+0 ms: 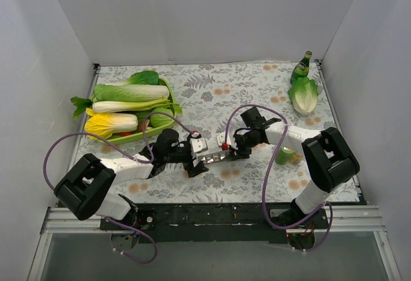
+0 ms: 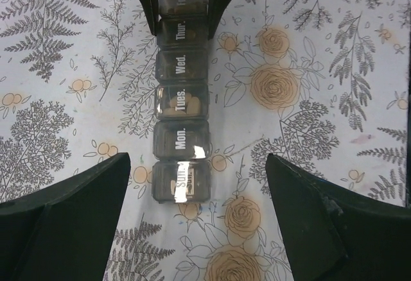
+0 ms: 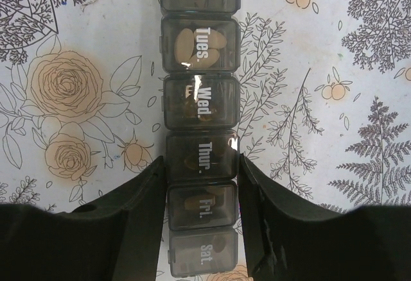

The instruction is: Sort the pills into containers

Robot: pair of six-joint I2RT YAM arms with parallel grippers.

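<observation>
The containers are one grey strip (image 1: 212, 158) of day-labelled lidded compartments, lying on the flowered cloth between my two grippers. All visible lids are down. Tan pills (image 3: 192, 45) show through the Tues. lid, and others show dimly in other compartments. My right gripper (image 3: 201, 169) is shut on the strip (image 3: 200, 95), its fingers pressed against both sides at Thur. and Fri.; it also shows in the top view (image 1: 235, 149). My left gripper (image 2: 196, 210) is open and empty, its fingers wide apart either side of the Sun. end of the strip (image 2: 182, 104).
A small green vial (image 1: 284, 155) stands inside the bend of the right arm. A green glass bottle (image 1: 300, 67) and a bok choy (image 1: 304, 95) are at the back right. A green tray (image 1: 166, 87) of leafy vegetables sits at the back left.
</observation>
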